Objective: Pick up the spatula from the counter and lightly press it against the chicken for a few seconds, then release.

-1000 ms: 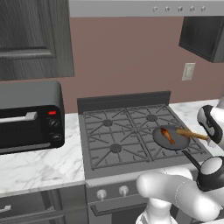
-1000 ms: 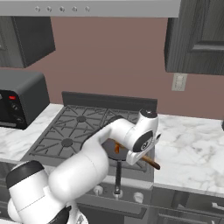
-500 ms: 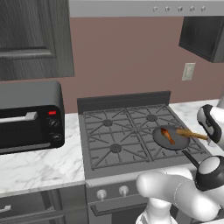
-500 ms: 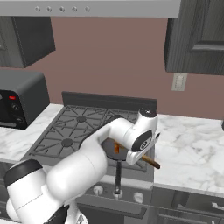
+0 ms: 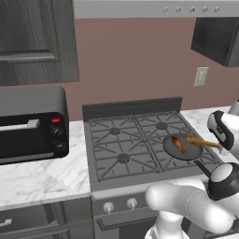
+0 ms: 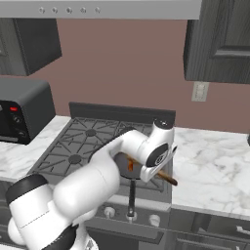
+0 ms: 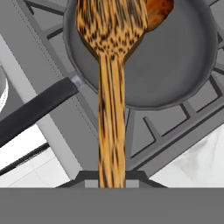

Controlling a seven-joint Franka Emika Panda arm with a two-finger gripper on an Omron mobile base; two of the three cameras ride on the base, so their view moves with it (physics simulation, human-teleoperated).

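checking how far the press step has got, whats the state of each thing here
two-finger gripper: shut on the spatula's handle
brown speckled wooden spatula: held, blade out over the pan, at the chicken
browned chicken piece: lying in the pan
dark round frying pan: on the grey gas stove's front right burner
black toaster oven: door shut, red light on

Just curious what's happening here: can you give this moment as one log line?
gripper: shut on spatula | spatula: blade at chicken, contact unclear | chicken: in pan | pan: on stove, front right
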